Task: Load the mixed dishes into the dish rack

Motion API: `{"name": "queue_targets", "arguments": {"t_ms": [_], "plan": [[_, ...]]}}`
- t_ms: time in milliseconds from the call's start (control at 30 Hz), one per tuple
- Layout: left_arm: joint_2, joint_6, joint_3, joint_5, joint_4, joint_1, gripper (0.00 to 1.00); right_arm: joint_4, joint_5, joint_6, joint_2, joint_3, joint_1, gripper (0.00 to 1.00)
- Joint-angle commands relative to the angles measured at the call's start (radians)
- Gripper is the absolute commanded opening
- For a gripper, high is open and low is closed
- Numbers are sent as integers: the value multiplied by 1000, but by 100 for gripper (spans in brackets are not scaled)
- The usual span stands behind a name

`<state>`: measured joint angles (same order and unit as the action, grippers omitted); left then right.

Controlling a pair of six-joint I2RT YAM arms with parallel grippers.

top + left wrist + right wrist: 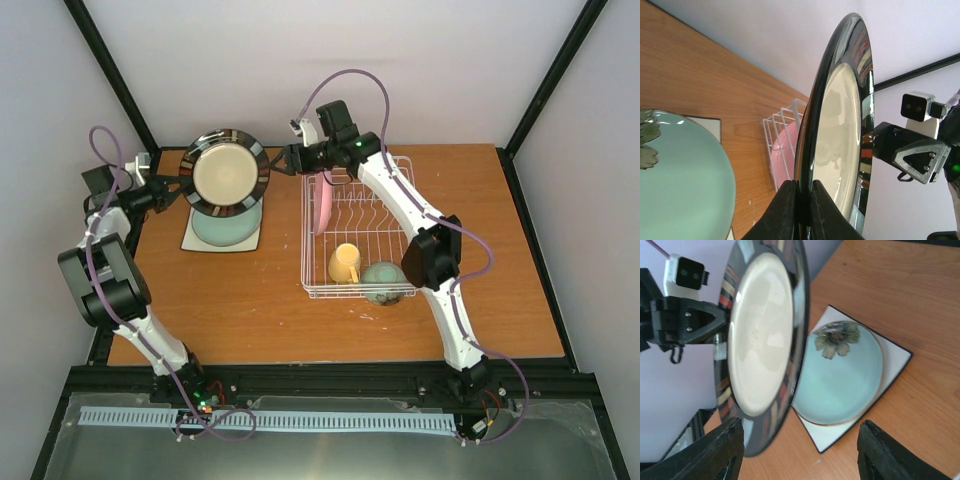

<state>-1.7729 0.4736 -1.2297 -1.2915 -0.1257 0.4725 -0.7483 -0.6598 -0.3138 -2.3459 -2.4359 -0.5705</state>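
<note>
Your left gripper (804,190) pinches the rim of the dark brown round plate with a cream centre (230,172). It holds the plate upright above the teal flower-marked plate (840,380), which lies on the cream square plate (897,360). Your right gripper (287,159), jaws spread wide, hovers at the brown plate's right edge (contact unclear). The white wire dish rack (400,200) holds the pink round plate (322,210), the yellow handled mug (345,263) and the pale green bowl (383,280).
</note>
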Motion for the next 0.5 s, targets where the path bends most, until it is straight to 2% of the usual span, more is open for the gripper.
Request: {"name": "queue_targets", "arguments": {"t_ms": [0,133,333,400,467], "plan": [[111,112,3,-146,159,-26,1,41,-86,-55,-28,-75,-8,61],[163,207,46,-128,271,-59,1,40,-99,-55,-25,-74,-9,62],[196,248,41,-111,307,-130,1,49,-126,-63,-25,-73,-14,61],[202,285,48,-107,350,-152,1,61,-142,-70,-26,-73,-16,55],[207,306,46,-99,375,-173,1,76,-160,-78,-26,-71,-20,38]]}}
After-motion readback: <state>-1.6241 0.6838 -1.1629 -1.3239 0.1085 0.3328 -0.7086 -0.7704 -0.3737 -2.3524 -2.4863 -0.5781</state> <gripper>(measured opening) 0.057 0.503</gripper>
